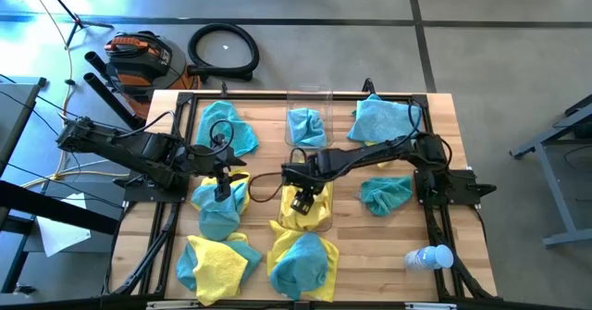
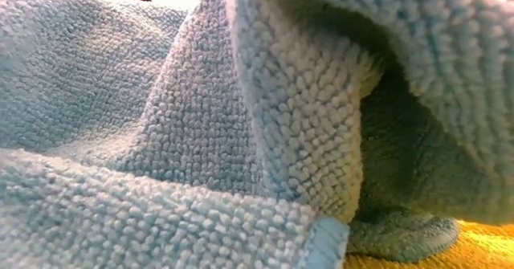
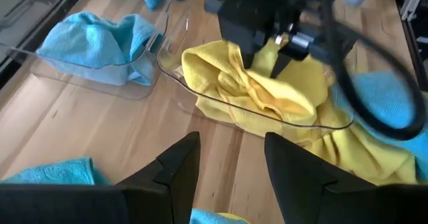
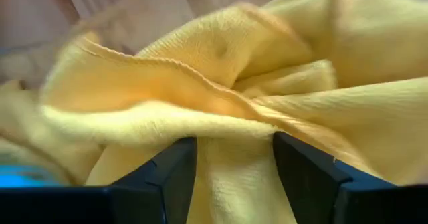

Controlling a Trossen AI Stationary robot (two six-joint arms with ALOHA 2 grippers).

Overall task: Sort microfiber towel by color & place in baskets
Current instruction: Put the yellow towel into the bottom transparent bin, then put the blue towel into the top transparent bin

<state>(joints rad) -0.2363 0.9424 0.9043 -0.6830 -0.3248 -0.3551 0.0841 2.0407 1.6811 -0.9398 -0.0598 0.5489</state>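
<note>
Two clear baskets stand mid-table. The far basket (image 1: 308,102) holds a teal towel (image 1: 306,127). The near basket (image 1: 324,219) holds a yellow towel (image 1: 313,210), which also shows in the left wrist view (image 3: 267,97). My right gripper (image 1: 301,202) reaches down into the near basket and is part open over that yellow towel. My left gripper (image 1: 222,188) is open and hovers over a teal and yellow heap (image 1: 220,208) at the left, touching nothing. More teal and yellow towels lie around. A teal towel (image 2: 201,124) fills the low view. My right gripper (image 4: 234,164) holds its two fingers apart at a bunched fold of the yellow towel (image 4: 234,134), coming from above and pointing down. Loose folds lie below the open fingers. The rest of the towel (image 3: 221,83) lies inside the near basket, its edge draped over the rim.
Loose towels lie at the far left (image 1: 227,130), far right (image 1: 381,117), right (image 1: 386,194) and near edge (image 1: 215,264), (image 1: 303,264). A white bottle (image 1: 430,256) lies at the near right corner. Black frame rails (image 1: 435,219) run along the table's sides.
</note>
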